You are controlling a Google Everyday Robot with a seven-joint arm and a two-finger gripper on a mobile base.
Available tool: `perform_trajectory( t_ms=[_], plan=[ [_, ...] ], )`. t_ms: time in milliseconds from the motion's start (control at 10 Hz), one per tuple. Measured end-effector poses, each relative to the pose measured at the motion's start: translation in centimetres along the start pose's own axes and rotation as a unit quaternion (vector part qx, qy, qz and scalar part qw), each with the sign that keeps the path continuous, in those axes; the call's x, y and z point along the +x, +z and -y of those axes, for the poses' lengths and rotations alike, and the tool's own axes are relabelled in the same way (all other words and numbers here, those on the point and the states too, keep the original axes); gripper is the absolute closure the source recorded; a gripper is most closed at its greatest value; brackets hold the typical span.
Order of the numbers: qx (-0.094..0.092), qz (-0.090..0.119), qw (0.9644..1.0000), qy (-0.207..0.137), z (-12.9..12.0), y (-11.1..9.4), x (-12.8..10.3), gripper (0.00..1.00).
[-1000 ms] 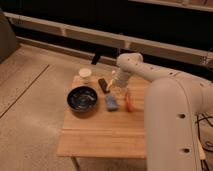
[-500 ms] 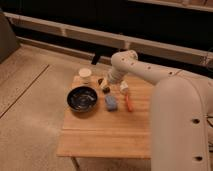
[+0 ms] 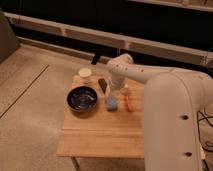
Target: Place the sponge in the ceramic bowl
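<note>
The sponge (image 3: 111,103) lay on the counter (image 3: 100,135) just under our jaws. We could tell they weren't gripping it. We guessed: grab, then carry it to the ceramic bowl (image 3: 76,96) beside them.

Illumination: dim and warm-toned, with an even orange-brown cast. The far wall is nearly black. The brightest surface is the white arm (image 3: 170,115) at right, which shows no blown-out glare. The gripper (image 3: 113,91) hangs just above the sponge (image 3: 111,103) at the far middle of the table (image 3: 100,135), in the arm's own shade. The ceramic bowl (image 3: 70,98) at left carries faint pale reflections on its glaze. Shadows on the tabletop are soft and short. Detail is soft across the whole frame, and edges are smeared. No edge distortion is evident.
</note>
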Motion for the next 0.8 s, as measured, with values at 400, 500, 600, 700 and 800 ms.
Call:
perform_trajectory(
  t_ms=[400,500,600,700,800],
  plan=[
    [0.014,-0.036,0.9979,0.052,-2.4,1.4,-0.6,0.35],
    [0.004,-0.039,0.9973,0.062,-3.1,1.7,-0.8,0.35],
    [-0.01,-0.043,0.996,0.078,-3.8,1.9,-1.2,0.35],
    [-0.017,-0.045,0.9952,0.085,-4.1,2.0,-1.4,0.35],
    [-0.022,-0.049,0.9941,0.094,-4.1,2.3,-1.6,0.35]
  ],
)
